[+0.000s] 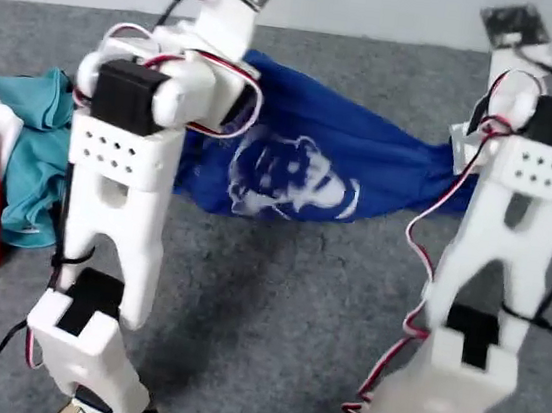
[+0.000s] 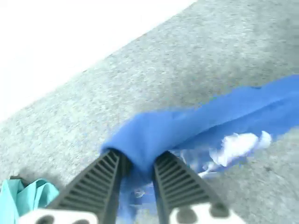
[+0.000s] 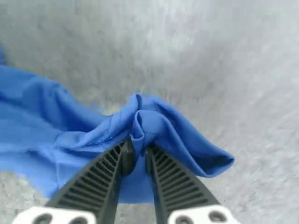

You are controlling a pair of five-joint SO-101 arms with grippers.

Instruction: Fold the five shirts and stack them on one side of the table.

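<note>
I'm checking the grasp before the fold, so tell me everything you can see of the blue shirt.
The blue shirt is soft, thin-looking cloth with a white print on its front. It is spread wide and stretched between the two arms, sagging and wrinkled in the middle, over the grey table. The left hand is shut on a bunched fold at one end, the right hand on a gathered fold at the other. Whether its lower edge touches the table cannot be told.

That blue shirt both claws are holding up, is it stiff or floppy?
Probably floppy: the blue shirt sags between the left gripper and right gripper. It bunches into folds at each pinch, so likely thin and light.
</note>
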